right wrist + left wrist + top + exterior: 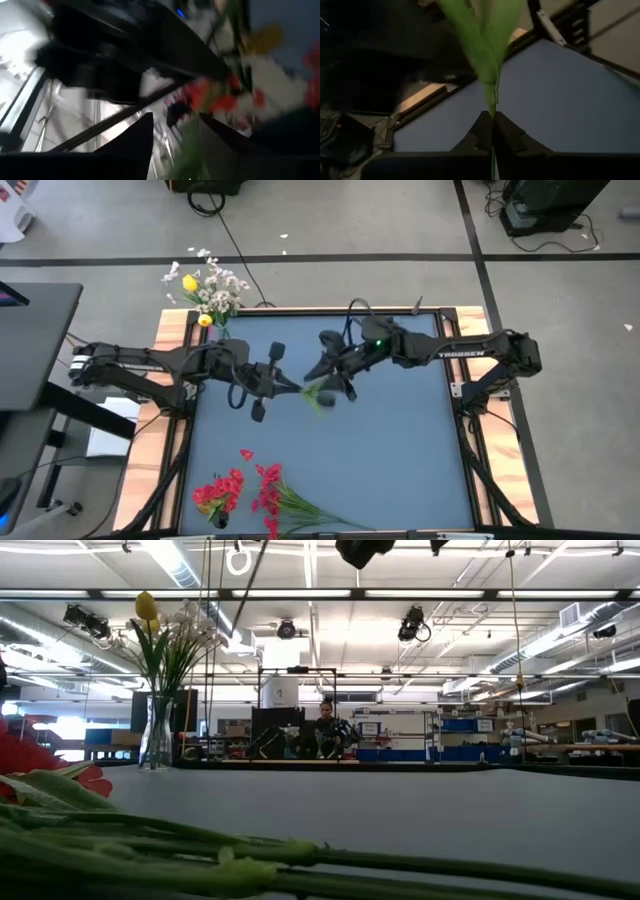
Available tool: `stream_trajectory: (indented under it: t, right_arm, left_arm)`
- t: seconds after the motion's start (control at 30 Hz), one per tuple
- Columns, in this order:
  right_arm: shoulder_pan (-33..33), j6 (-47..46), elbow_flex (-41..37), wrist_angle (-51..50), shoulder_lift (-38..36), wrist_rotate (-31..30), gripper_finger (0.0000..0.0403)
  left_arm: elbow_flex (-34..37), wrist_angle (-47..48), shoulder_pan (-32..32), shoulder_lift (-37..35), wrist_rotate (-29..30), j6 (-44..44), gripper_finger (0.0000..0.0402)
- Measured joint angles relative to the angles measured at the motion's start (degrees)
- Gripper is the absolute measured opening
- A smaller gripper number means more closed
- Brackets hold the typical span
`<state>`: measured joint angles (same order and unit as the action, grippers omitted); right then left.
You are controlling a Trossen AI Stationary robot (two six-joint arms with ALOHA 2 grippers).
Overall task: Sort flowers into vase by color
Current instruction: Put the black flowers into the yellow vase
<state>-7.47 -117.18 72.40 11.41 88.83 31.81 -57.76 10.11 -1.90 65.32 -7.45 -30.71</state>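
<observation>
Wide blue-grey bench [400,460] with pale wooden edging, both dark arms reaching to mid-bench, well above the surface. Looks like a mid-air handover.

Clear glass vase [156,735] at the far left corner, already stocked with white sprays and a yellow bud. Red blossom clusters [232,488] lying at the near edge with their long green stems [180,855] flat on the bench. A person seated far off in the room beyond, clear of the work.

Left gripper [492,131]: jaws pinched fully together on a thin green leafy sprig [490,45], stem running between the fingertips, leaves fanning out ahead. Same sprig seen from above at [318,394], between the two grippers.

Right gripper [172,131]: jaws parted, nothing visibly clamped, just beside the sprig's leafy end.

Risks from here, biggest first:
- Snagging of leaves on the right jaws if not fully clear, dragging the sprig out of a thin pinch.
- Slipping or pivoting of the slender stem in the left jaws during the swing; drop onto the bench likely.
- Crowded vase mouth: stem tip striking the rim or the flowers already there, bending instead of entering.
- Blossom colour not visible, so wrong destination possible.
</observation>
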Motion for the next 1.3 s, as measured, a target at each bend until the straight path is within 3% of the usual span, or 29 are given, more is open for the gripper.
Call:
stream_trajectory:
  t: [0.17, 0.3, 0.4, 0.53, 0.63, 0.87, 1.07, 1.3]
  right_arm:
    - [-3.13, 13.83, 0.00, -0.13, -4.50, -3.42, 0.0171]
    - [-5.06, 28.12, 0.00, -0.77, -11.60, -4.58, 0.0170]
    - [-5.85, 43.95, 0.02, -3.88, -17.98, -5.80, 0.0169]
    - [-5.70, 71.62, 0.09, -15.52, -25.41, -1.86, 0.0169]
    - [-4.41, 82.87, 0.03, -24.24, -29.04, -2.82, 0.0167]
    - [0.75, 107.44, 0.04, -36.90, -38.29, -19.50, 0.0115]
    - [3.33, 116.90, 0.04, -46.12, -44.24, -28.76, 0.0071]
    - [3.32, 116.90, 0.02, -51.04, -48.28, -30.77, 0.0037]
  left_arm:
    - [0.00, 5.52, 0.29, -4.79, -0.74, -0.07, 0.0002]
    - [-0.02, 4.68, 0.99, -8.65, -0.59, 4.13, 0.0002]
    - [-0.02, 2.21, 2.37, -11.30, -0.55, 10.32, 0.0001]
    - [-0.04, -3.92, 5.40, -13.81, 1.42, 22.04, 0.0008]
    - [-0.04, -7.93, 6.87, -14.74, 1.60, 25.37, 0.0011]
    - [-0.04, -12.12, 7.31, -15.24, 1.51, 25.89, 0.0008]
    - [-0.04, -12.58, 7.15, -15.22, 1.43, 28.40, 0.0008]
    - [-0.04, -12.76, 7.14, -15.13, 2.69, 28.38, 0.0007]
